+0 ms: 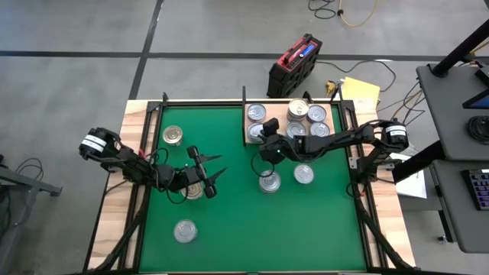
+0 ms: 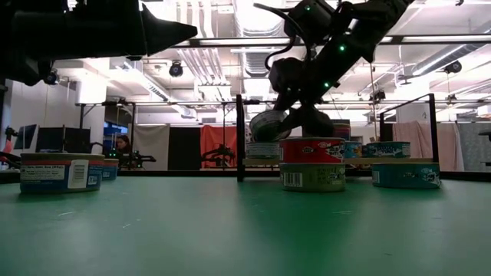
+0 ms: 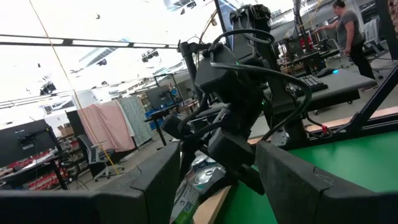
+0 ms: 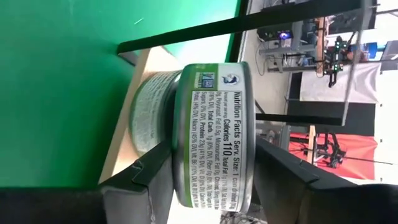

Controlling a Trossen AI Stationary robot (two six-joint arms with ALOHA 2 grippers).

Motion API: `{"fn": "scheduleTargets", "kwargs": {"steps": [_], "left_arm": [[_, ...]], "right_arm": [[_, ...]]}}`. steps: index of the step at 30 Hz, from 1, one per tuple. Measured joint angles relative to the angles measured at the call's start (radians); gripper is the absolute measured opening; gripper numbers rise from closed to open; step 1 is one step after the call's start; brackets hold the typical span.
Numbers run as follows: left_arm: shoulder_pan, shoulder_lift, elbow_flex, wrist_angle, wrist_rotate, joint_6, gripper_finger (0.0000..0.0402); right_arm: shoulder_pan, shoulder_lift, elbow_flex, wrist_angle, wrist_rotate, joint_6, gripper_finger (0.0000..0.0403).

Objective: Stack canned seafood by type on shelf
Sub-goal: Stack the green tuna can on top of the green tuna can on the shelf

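My right gripper (image 1: 263, 137) (image 4: 213, 148) is at the left end of the pale wooden shelf (image 1: 278, 115), shut on a green-labelled can (image 4: 214, 124) (image 2: 268, 123). That can sits tilted just above another can (image 4: 152, 112) (image 2: 263, 149) standing on the shelf. Several more cans (image 1: 307, 119) stand on the shelf's right part. A red can is stacked on a green one (image 2: 312, 162) on the mat. My left gripper (image 1: 208, 174) (image 3: 214, 186) hovers open over the mat's left half, above a can (image 1: 195, 189). My right gripper has the can's two flat faces between its fingers, one finger (image 4: 149, 177) at the bottom rim (image 4: 178, 168), the other (image 4: 292, 180) at the lid rim (image 4: 251, 155). The fingers slant down from the table's right. The can is tilted over the shelf can; whether it rests on it I cannot tell.
Single cans lie on the green mat at the far left (image 1: 173, 136), the near left (image 1: 185, 231) and right of the stack (image 1: 304, 174). Black frame posts (image 2: 239, 138) stand at the shelf's left end. A person stands in the room beyond.
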Motion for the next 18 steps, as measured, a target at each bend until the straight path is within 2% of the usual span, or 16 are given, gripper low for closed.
{"fn": "scheduleTargets", "kwargs": {"steps": [9, 18], "left_arm": [[0.000, 0.000, 0.000, 0.000, 0.000, 0.000, 0.0196], [0.000, 0.000, 0.000, 0.000, 0.000, 0.000, 0.0196]], "right_arm": [[-0.001, 0.000, 0.041, -0.006, 0.000, 0.020, 0.0217], [-0.012, 0.000, 0.041, -0.007, -0.003, 0.030, 0.0234]]}}
